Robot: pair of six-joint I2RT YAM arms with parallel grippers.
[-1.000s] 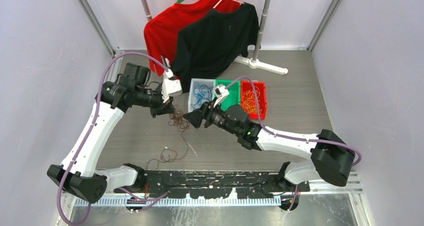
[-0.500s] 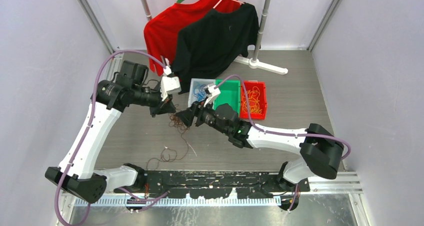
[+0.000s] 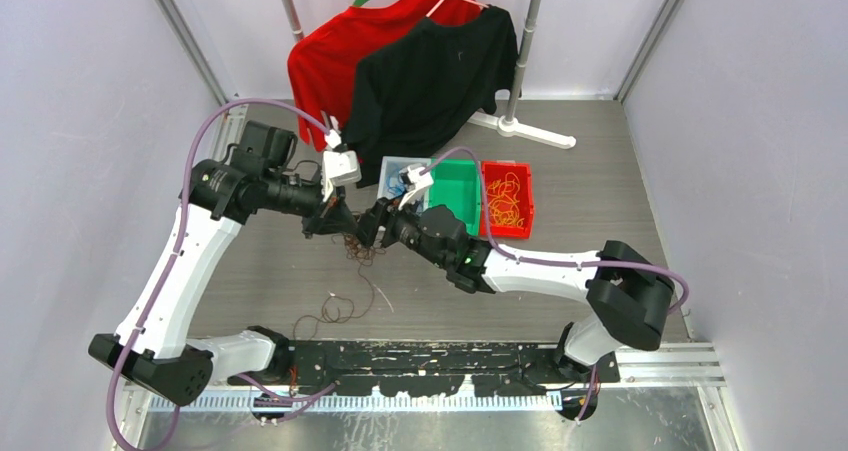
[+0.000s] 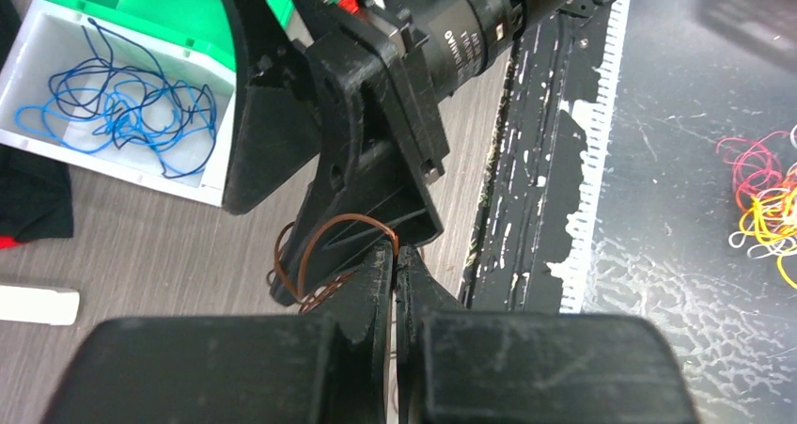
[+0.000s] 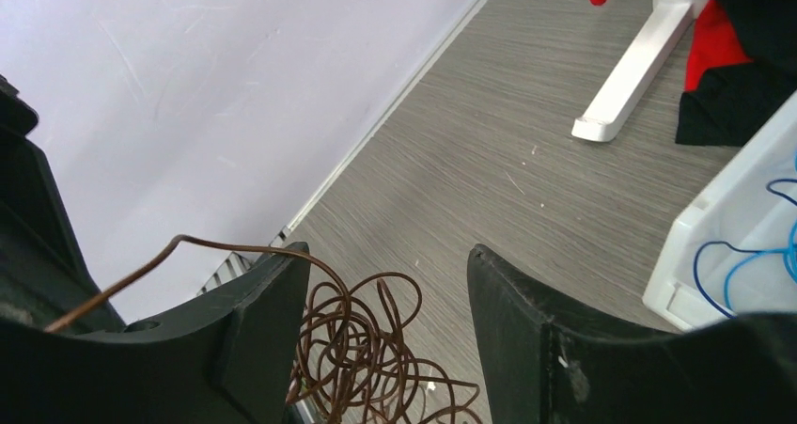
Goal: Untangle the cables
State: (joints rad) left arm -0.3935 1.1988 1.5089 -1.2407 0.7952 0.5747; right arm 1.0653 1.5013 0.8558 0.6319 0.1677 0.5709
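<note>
Two grippers are seen tip to tip. The left gripper [image 4: 395, 255] is clamped shut on a strand of the brown cable [image 5: 362, 344]. The right gripper [image 5: 385, 255] is held wide open, its fingers set either side of that cable's tangle just below, with nothing gripped. A white bin [image 4: 122, 170] is seen ahead and right of the left gripper's tips, and the blue cables [image 4: 122, 114] are coiled inside it.
</note>
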